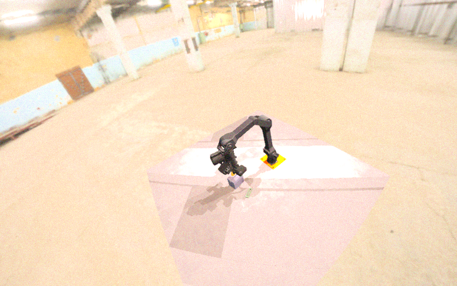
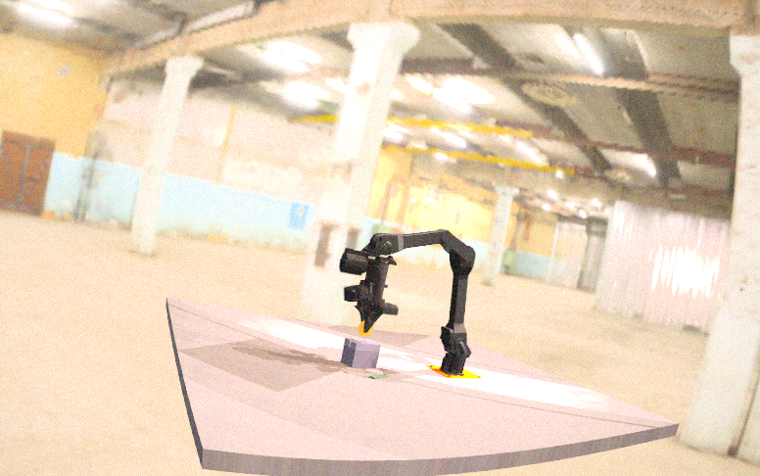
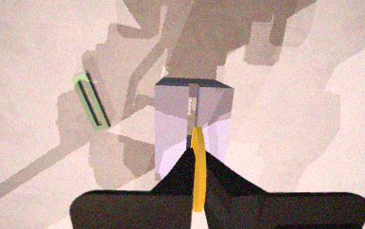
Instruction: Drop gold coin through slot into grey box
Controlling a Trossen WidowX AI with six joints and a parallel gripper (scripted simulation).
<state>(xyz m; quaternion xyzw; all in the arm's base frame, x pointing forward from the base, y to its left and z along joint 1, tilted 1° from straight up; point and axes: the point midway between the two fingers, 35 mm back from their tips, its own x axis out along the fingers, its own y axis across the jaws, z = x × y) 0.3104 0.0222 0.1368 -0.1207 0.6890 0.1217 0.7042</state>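
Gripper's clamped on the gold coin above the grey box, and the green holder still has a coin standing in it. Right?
Not quite. The gripper is shut on the gold coin above the grey box, but the wrist view shows the green holder with only its empty dark groove.
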